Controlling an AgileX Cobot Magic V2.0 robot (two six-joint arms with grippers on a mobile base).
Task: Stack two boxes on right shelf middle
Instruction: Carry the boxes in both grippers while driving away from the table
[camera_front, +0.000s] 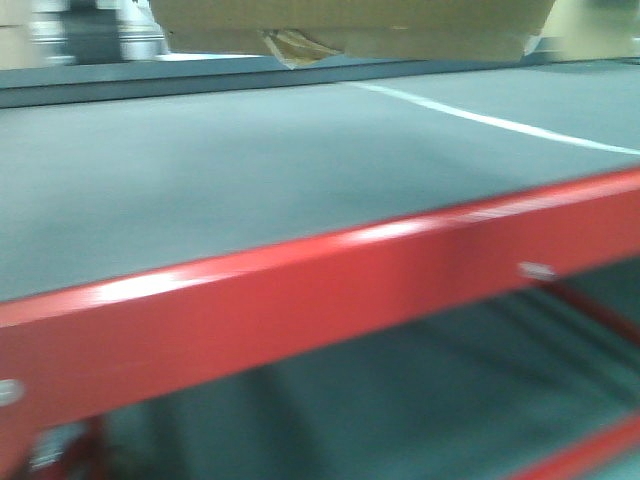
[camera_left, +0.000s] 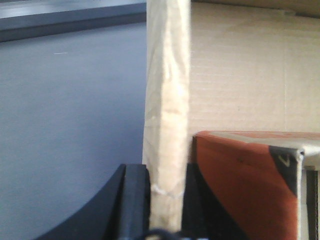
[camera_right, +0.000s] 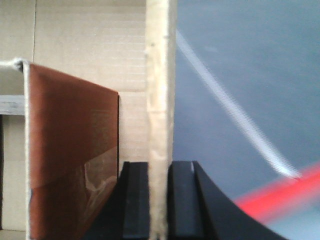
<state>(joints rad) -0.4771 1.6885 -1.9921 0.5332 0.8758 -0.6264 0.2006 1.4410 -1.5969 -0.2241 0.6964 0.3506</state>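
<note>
We see box at top edge of front view, held up above grey mat. Our left gripper pinches upright cardboard wall; right gripper pinches wall likewise.

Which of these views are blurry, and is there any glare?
Front-facing view: motion-smeared throughout, with white glare streaks on the red rail. Left wrist view: soft, the box wall evenly lit. Right wrist view: box wall fairly crisp, white line and red rail behind smeared.
</note>
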